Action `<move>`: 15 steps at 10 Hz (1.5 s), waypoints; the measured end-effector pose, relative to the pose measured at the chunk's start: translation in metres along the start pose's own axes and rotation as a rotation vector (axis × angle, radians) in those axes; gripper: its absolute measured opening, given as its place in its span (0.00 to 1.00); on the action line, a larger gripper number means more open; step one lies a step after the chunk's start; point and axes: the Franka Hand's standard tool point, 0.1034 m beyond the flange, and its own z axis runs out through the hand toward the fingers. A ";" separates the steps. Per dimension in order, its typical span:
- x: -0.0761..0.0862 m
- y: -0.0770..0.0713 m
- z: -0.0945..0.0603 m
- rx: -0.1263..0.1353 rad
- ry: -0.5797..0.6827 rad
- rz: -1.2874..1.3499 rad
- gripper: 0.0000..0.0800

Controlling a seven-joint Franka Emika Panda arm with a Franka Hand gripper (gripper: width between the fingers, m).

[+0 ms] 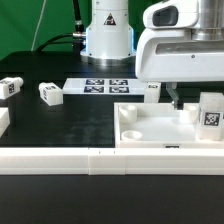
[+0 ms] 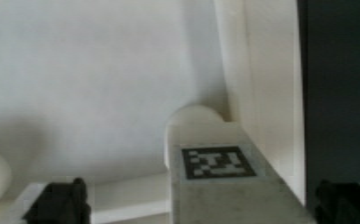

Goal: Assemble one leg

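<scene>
A white leg (image 1: pixel 211 113) with a black-and-white tag stands upright at the corner of the large white tray-like panel (image 1: pixel 150 130) on the exterior view's right. My gripper (image 1: pixel 188 98) hangs just above the panel beside that leg. In the wrist view the leg (image 2: pixel 212 160) lies between the two dark fingertips (image 2: pixel 56 203), which stand wide apart with gaps on both sides. The gripper (image 2: pixel 200 203) is open and holds nothing. The panel (image 2: pixel 88 90) fills most of the wrist view.
Other loose legs lie on the black table: one at the far left (image 1: pixel 10 87), one (image 1: pixel 50 93) beside it, and one (image 1: pixel 150 90) behind the panel. The marker board (image 1: pixel 105 86) lies near the robot base. A long white wall (image 1: pixel 90 160) runs along the front.
</scene>
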 end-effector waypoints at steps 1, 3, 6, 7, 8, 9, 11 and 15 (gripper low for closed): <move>0.000 0.000 0.000 0.000 0.000 0.000 0.65; 0.000 0.000 0.000 0.000 -0.001 0.002 0.36; 0.000 0.000 0.001 0.001 -0.001 0.040 0.36; -0.001 -0.001 0.001 0.012 0.002 0.191 0.36; 0.001 -0.001 0.001 0.019 0.014 0.284 0.36; 0.001 -0.001 0.001 0.032 0.021 0.381 0.36; 0.001 -0.003 0.001 0.047 0.031 0.599 0.36; 0.001 -0.008 0.002 0.062 0.037 0.961 0.36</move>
